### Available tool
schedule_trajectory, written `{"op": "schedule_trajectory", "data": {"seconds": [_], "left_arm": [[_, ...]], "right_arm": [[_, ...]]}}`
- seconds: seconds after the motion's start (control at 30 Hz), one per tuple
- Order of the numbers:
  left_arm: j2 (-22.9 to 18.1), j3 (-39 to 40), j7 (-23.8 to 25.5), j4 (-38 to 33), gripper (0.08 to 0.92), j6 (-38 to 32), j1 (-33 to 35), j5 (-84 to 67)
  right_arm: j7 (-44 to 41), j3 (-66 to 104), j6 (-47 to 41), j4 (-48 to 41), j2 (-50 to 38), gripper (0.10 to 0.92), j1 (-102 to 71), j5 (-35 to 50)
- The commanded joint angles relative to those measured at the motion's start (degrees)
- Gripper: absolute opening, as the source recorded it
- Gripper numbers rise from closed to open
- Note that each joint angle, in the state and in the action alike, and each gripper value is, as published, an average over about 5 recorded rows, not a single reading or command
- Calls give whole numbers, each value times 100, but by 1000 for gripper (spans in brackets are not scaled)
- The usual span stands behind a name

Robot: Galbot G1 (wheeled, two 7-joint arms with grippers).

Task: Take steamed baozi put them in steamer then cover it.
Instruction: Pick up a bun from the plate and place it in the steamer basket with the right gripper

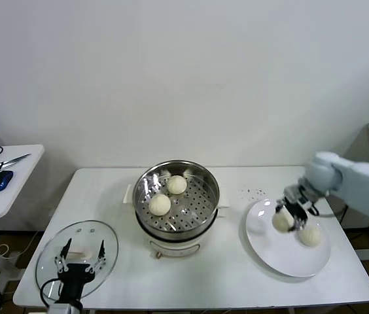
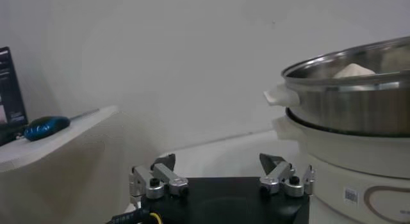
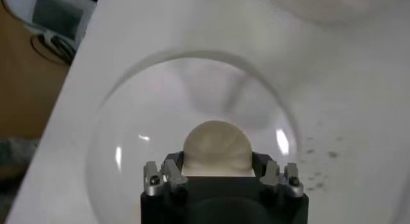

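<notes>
1. Because the right gripper (image 1: 288, 218) has its fingers closed around a bun (image 1: 281, 222) lifted above the white plate (image 1: 277, 256), the coming move turns on one relation: the steamer (image 1: 176, 196) lies to the left of that grip, across a bare stretch of bench (image 1: 233, 275).
2. Seen from the right wrist, the gripped bun (image 3: 216, 148) sits squarely between the fingers (image 3: 168, 174). It is round, so it has no long axis to align.
3. The gripped bun is clear of the plate.
4. Right arm is much the nearer to the plate; judged from this, it should make the carry.
5. Plate contents: one bun, on the right part.
6. Steamer contents: two buns (image 1: 159, 205) on the perforated tray, in its far-left part. The near-right part of the tray is bare, so room remains.
7. Steamer is uncovered. The glass lid (image 1: 53, 252) lies flat at the near-left of the bench.
8. Left gripper (image 1: 80, 259) hovers over the lid with fingers spread wide, gripping nothing.
</notes>
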Motion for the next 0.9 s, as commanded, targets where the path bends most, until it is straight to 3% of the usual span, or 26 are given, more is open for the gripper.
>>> {"op": "schedule_trajectory", "data": {"seconds": [0.03, 0.23, 0.5, 0.9], "left_arm": [[-16, 61, -1, 15, 823, 28, 7, 8], [-2, 73, 9, -33, 823, 105, -63, -62], [37, 51, 17, -34, 823, 187, -238, -77], [109, 87, 16, 45, 823, 105, -157, -93]], "right_arm": [[-385, -562, 1606, -298, 1551, 679, 2134, 11], [-400, -321, 2210, -571, 2627, 680, 2327, 2], [-406, -52, 2229, -454, 3812, 687, 1715, -162], [-385, -178, 2164, -302, 4287, 687, 665, -654]]}}
